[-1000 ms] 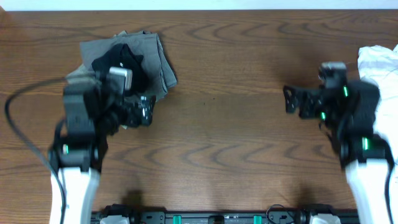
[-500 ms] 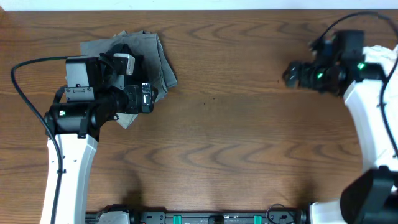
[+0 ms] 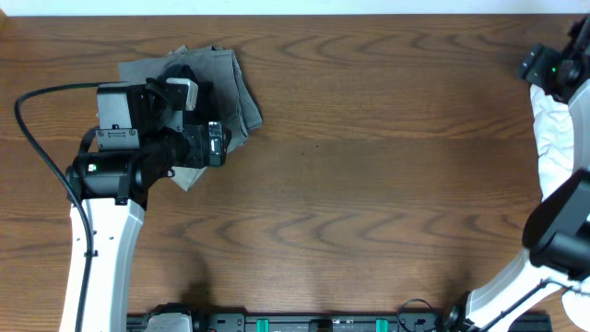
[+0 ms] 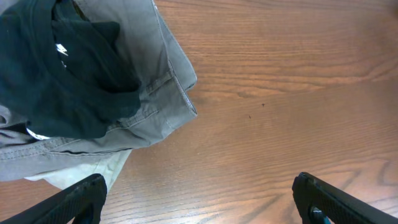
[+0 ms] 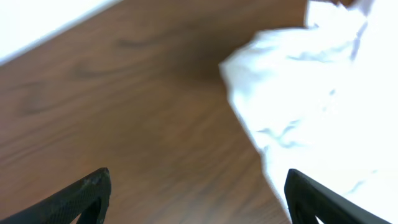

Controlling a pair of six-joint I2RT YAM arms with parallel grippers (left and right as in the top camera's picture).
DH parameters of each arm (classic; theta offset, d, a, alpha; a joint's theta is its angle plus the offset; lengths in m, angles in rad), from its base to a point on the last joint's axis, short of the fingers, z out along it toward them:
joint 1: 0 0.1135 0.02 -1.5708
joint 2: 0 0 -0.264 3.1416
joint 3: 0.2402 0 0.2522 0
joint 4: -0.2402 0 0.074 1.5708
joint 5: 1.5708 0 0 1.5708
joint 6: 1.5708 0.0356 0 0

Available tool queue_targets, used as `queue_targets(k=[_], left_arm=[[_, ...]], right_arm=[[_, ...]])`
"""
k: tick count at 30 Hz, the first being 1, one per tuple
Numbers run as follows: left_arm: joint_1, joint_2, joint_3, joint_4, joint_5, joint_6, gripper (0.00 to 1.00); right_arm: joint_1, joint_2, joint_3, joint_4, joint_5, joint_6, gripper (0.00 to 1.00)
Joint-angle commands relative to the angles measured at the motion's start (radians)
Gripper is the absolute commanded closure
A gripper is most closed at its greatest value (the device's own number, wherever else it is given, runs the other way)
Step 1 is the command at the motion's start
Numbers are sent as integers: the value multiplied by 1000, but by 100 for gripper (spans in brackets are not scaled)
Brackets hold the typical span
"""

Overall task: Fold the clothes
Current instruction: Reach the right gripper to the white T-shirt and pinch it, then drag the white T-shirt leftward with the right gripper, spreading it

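**Left side.** Grey trousers lie in a rough folded heap at the far-left of the table, w/ a black garment bunched on top. The left wrist view agrees: the black garment sits over the grey trousers. The trousers' seam and hem face the bare wood, and a paler grey layer sticks out underneath at the near edge.

**Left gripper.** The left gripper hangs over the near-right corner of the heap, pointing toward table centre. In the wrist view the left gripper has its fingers spread wide. Only bare table lies between them, nothing is held, and they are apart from the cloth. A black cable loops out from the left arm.

**Right side.** A white garment lies crumpled at the far-right edge, partly out of frame. The right arm reaches to the far-right corner, w/ the right gripper just beside the top of that garment.

**Right gripper.** The wrist view is blurred. The right gripper has its fingers wide apart and holds nothing. The white garment lies ahead, toward the right finger's side, w/ bare wood between the fingers.
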Motion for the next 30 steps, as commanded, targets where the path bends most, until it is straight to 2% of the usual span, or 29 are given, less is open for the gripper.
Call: queue_targets(k=[1,10,15,17,20,21,23,26,30], left_arm=[[-5,-3,27,7,-11,-8,4],[-5,-3,27,26,-11,-10,13],[-5,-3,27,30,-11,-17,16],[-5,-3,27,30,-11,-35,17],[-5,-3,27,29,-11,-36,16],[-5,-3,27,29,-11,-37,17],[-5,-3,27,29,-11,-38,17],[-5,-3,27,29,-11,-38,17],[-5,-3,27,29,-11,-38,18]], right_arm=[[-46,84,10,31,33,22,16],[-74,238,10,144,63,-16,17],[-74,294,10,150,99,-19,28],[-75,320,10,151,123,-19,36],[-78,339,10,150,156,-20,57],[-79,339,10,150,158,-24,68],[-81,325,10,144,153,-36,99],[-81,271,10,117,114,-42,99],[-80,134,10,92,-42,-103,99]])
